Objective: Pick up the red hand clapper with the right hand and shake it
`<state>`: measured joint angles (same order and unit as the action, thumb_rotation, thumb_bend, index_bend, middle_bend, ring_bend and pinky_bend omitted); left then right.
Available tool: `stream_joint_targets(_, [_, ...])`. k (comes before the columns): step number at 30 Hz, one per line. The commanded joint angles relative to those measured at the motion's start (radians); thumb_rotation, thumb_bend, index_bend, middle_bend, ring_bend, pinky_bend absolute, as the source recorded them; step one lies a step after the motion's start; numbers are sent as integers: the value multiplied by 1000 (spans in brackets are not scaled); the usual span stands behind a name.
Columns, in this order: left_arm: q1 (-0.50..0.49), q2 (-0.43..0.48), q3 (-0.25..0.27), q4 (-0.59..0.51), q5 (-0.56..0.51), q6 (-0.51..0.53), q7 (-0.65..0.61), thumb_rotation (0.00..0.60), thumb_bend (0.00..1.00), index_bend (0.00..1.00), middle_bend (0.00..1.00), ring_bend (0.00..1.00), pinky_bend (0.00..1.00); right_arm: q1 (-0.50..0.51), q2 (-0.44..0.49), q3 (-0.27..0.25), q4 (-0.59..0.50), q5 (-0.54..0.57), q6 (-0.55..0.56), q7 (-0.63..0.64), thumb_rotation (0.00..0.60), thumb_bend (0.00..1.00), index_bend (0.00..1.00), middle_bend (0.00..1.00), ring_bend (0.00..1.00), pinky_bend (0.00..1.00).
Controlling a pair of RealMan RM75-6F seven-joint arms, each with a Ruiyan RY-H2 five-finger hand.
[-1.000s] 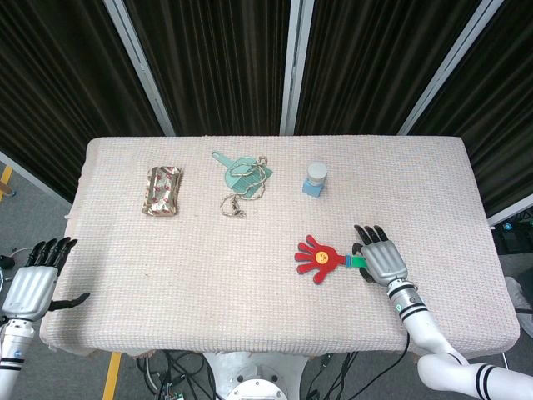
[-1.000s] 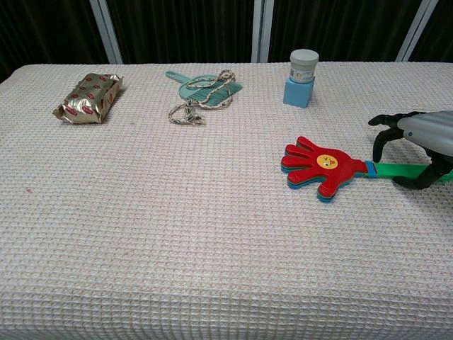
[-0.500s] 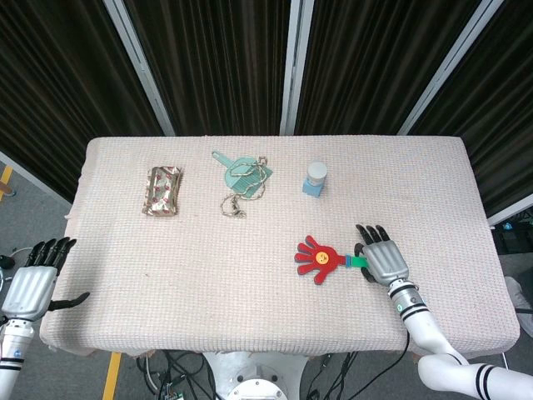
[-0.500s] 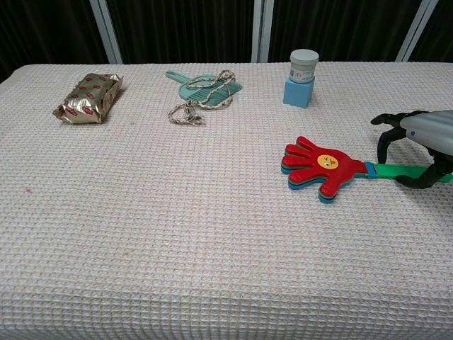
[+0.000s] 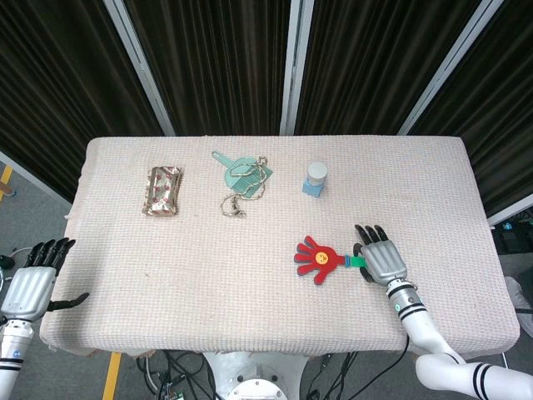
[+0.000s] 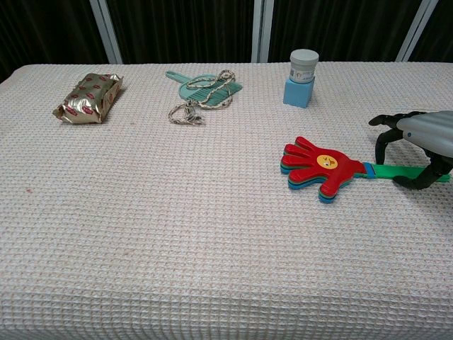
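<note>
The red hand clapper (image 5: 316, 257) (image 6: 320, 166) lies flat on the table, right of centre, with its green handle (image 6: 396, 170) pointing right. My right hand (image 5: 381, 258) (image 6: 421, 145) arches over the handle. Its fingers are curved down on the far side and its thumb sits by the near side of the handle, not closed around it. My left hand (image 5: 32, 282) hangs beyond the table's left front corner with its fingers apart and nothing in it. It shows only in the head view.
At the back of the cloth-covered table (image 5: 208, 275) lie a gold snack packet (image 5: 164, 191) (image 6: 88, 98), a teal dustpan with a rope chain (image 5: 242, 179) (image 6: 204, 92), and a small jar on a blue box (image 5: 316, 178) (image 6: 302, 76).
The clapper has slid a touch to the left under my right hand. The hand itself has barely moved. The left hand is still.
</note>
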<state>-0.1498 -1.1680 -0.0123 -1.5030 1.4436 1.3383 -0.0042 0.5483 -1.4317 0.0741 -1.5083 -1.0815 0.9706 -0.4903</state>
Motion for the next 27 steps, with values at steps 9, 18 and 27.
stream_joint_targets(9, [1,-3,0,8,8,5,-24,458,131,42,40,0,40,-19,-33,10,40,-73,77,70,600,402,650,167,0,0])
stream_joint_targets(18, [2,-6,-1,14,10,9,-39,457,131,42,40,0,40,-32,-45,25,74,-123,107,165,600,462,762,229,0,0])
stream_joint_targets(27, [2,-12,-4,22,12,12,-54,462,131,42,31,0,40,-56,-66,39,109,-162,146,271,600,508,783,257,29,10])
